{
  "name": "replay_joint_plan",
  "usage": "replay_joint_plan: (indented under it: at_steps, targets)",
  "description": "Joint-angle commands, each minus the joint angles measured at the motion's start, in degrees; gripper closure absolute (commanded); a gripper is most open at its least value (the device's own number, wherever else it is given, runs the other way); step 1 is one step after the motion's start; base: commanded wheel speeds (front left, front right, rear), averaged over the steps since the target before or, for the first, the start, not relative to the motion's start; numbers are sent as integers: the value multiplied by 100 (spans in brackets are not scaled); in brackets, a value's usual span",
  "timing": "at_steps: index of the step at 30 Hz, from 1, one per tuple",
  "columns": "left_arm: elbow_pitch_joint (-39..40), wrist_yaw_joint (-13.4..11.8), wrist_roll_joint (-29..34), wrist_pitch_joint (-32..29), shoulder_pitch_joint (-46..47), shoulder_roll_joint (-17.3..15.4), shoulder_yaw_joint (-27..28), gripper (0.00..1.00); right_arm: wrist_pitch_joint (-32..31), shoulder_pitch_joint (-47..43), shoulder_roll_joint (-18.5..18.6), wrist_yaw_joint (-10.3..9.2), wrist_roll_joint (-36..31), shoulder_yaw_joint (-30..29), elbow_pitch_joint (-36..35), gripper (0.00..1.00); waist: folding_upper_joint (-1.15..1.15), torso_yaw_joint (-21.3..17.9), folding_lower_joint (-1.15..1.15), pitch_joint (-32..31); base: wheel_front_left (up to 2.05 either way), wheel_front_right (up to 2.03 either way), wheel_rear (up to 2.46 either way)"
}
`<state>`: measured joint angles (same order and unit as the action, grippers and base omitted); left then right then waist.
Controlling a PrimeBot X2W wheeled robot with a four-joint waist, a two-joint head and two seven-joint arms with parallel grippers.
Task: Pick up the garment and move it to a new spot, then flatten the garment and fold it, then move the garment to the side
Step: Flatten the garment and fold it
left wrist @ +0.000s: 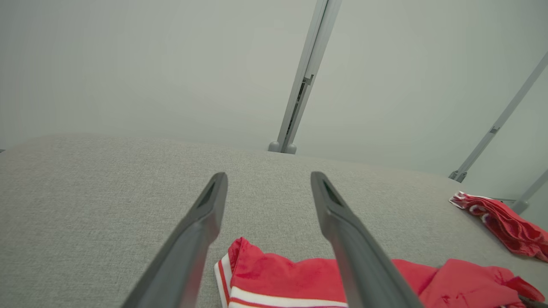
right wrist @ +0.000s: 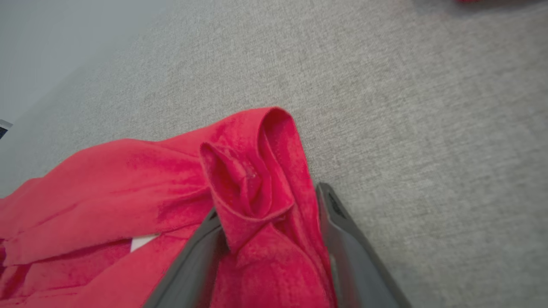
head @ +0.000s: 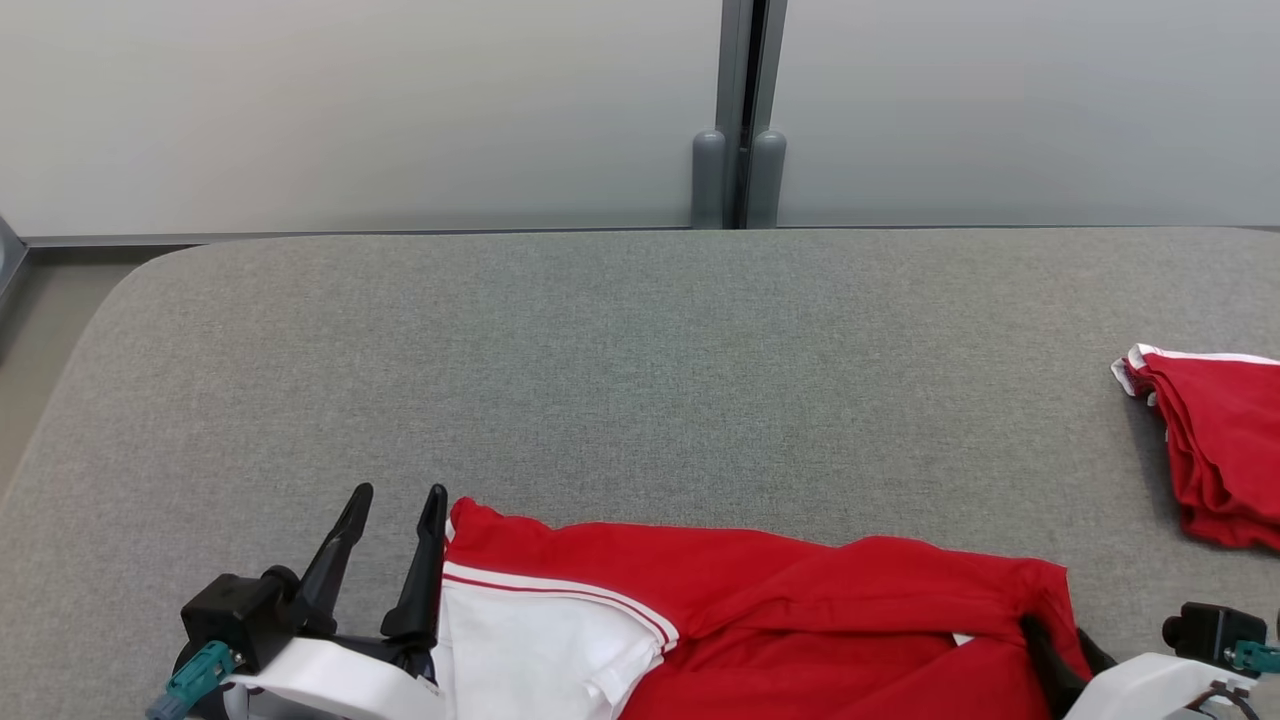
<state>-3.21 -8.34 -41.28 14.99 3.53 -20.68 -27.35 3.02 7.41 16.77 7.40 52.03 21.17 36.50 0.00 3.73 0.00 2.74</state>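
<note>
Red garment (head: 760, 590) with a white panel and white-red stripe trim lies rumpled along the near edge of the grey desk (head: 640, 350), between both arms. Left gripper (head: 398, 492) has its fingers spread and empty, just beside the garment's left corner. Right gripper (right wrist: 269, 201) has its fingers spread around a bunched red fold. A folded red garment (head: 1220, 450) sits at the right edge, and the desk's middle and far side are bare.

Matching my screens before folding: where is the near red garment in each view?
Head view: garment along the bottom edge, centre to right.
Left wrist view: garment at bottom edge, centre to right.
Right wrist view: garment lower left, a fold between the right jaws.
Shared landmark: grey table.
</note>
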Motion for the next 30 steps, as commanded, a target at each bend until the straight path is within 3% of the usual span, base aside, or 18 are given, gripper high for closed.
replay_joint_plan:
  at_steps: [1,10,18,24,30]
  targets:
    - [-35,37,55,24,72,17,39,0,-214,-136,-225,18,104,273,57,100,0,-4,0,-3,0,0,0]
    - [-91,153,305,23,19,174,251,0,250,144,161,15,471,315,-393,100,0,-63,0,-53,0,0,0]
    - [-102,227,637,23,-137,402,584,0,294,162,783,9,528,119,-535,100,0,-122,0,-141,0,0,0]
    - [-218,386,1052,23,-330,781,976,0,309,72,1167,10,511,-180,-560,100,0,-106,0,-244,0,0,0]
    - [-346,673,1368,23,-482,1152,1262,0,196,54,1244,11,393,-274,-1127,100,0,-49,0,-287,0,0,0]
